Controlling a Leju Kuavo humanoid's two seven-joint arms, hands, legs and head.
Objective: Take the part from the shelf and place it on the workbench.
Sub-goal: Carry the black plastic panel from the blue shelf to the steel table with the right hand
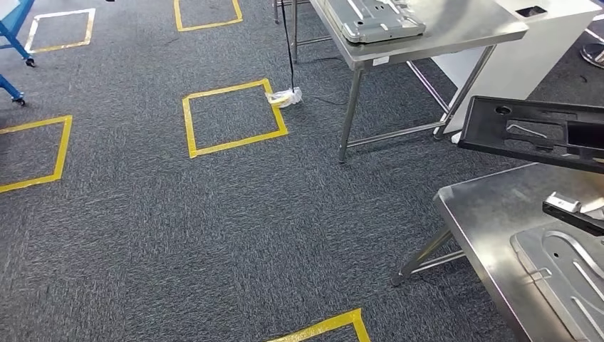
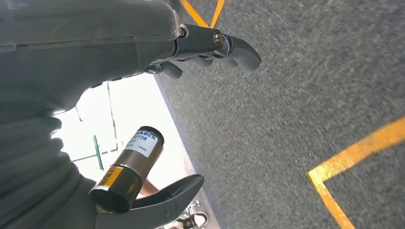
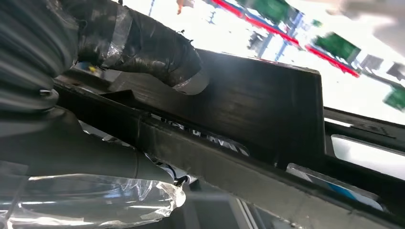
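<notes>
The part is a long black plastic frame (image 1: 534, 132) with cut-outs, hanging level above the far edge of the steel workbench (image 1: 477, 214) at the right of the head view. In the right wrist view my right hand (image 3: 71, 148) grips this black frame (image 3: 267, 109), with the taped thumb (image 3: 143, 47) on one face and the fingers on the other. My left hand (image 2: 71, 71) hangs over the grey carpet, its fingers (image 2: 229, 45) and thumb (image 2: 162, 200) apart, holding nothing.
A ribbed grey metal plate (image 1: 570, 274) lies on the workbench, with a small dark piece (image 1: 573, 212) just above it. A second steel table (image 1: 456, 32) carrying a metal tray (image 1: 374, 18) stands farther off, beside a white cabinet (image 1: 527, 57). Yellow tape squares (image 1: 231, 117) mark the carpet.
</notes>
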